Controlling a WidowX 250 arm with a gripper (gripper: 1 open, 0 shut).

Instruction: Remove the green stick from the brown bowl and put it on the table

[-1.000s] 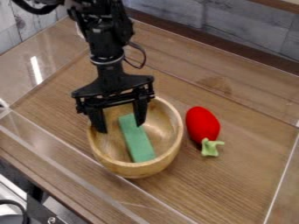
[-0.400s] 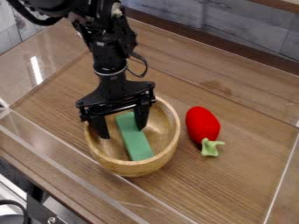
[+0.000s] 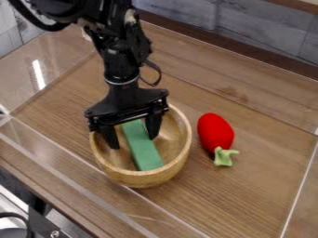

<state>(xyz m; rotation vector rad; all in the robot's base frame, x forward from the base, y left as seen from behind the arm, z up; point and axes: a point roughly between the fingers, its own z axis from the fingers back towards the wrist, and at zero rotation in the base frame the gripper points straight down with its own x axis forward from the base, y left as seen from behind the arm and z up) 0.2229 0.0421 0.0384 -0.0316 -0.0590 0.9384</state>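
Observation:
The green stick [image 3: 144, 149] lies flat and slanted inside the brown bowl [image 3: 181, 163], one end toward the far rim and the other toward the front. My gripper [image 3: 128, 128] stands open over the bowl's far half, its black fingers straddling the stick's upper end. One fingertip [image 3: 156, 129] is to the right of the stick, the other to its left. The fingers are low inside the bowl, and I cannot tell if they touch the stick. The bowl rests on the table [image 3: 248, 102].
A red strawberry-like toy [image 3: 217, 133] with a green stem lies on the table just right of the bowl. Low clear acrylic walls [image 3: 50, 139] border the tabletop at the front, left and right.
The gripper has dropped lower into the bowl around the stick's upper end, and the arm has leaned slightly right. Stick and bowl have shifted slightly left; the toy has not moved.

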